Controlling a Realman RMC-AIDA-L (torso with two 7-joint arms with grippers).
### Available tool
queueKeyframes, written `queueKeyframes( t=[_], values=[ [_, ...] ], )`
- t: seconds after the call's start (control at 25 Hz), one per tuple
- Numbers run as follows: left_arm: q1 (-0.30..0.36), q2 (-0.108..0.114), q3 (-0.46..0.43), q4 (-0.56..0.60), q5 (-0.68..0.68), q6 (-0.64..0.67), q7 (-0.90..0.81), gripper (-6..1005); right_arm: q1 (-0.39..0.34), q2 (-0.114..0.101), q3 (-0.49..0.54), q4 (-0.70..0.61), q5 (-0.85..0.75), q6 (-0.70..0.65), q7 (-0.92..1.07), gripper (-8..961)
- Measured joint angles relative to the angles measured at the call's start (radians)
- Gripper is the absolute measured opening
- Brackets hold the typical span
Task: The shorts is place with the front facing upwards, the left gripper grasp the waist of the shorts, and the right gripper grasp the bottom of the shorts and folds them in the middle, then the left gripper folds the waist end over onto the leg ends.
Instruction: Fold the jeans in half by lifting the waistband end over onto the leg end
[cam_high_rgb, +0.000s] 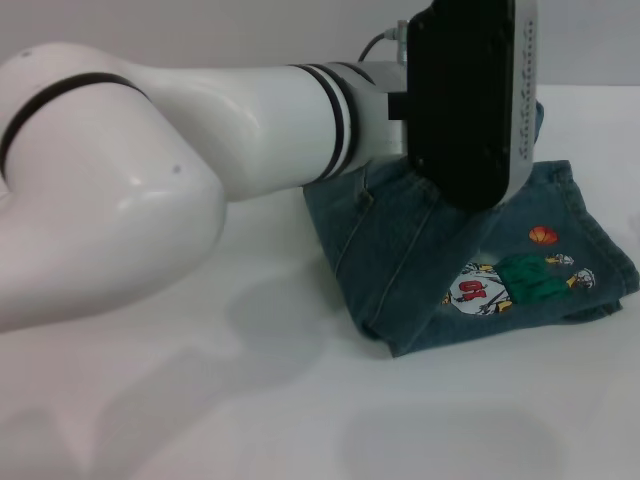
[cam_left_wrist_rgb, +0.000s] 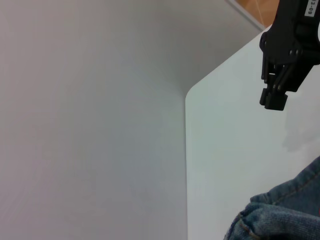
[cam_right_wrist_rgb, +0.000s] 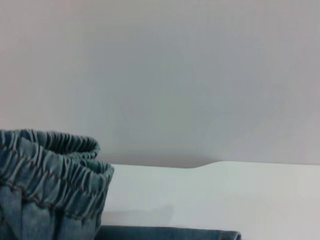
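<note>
Left hand (cam_high_rgb: 470, 100) hovers over folded shorts (cam_high_rgb: 480, 260).

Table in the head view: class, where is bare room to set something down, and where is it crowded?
Bare table lies near the robot, in front of the folded shorts and beside the left arm. The far right side is crowded: shorts, with the arm's black wrist housing above them.

Bright, even light; soft tabletop shadows.
</note>
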Motion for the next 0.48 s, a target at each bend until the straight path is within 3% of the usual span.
queueKeyframes(
  t=[0.48],
  values=[
    [-0.03, -0.004, 0.038, -0.061, 0.001, -0.088, -0.081, 149, -0.007, -0.005, 0.137, -0.016, 0.003, -0.001, -0.012, 92]
  ],
)
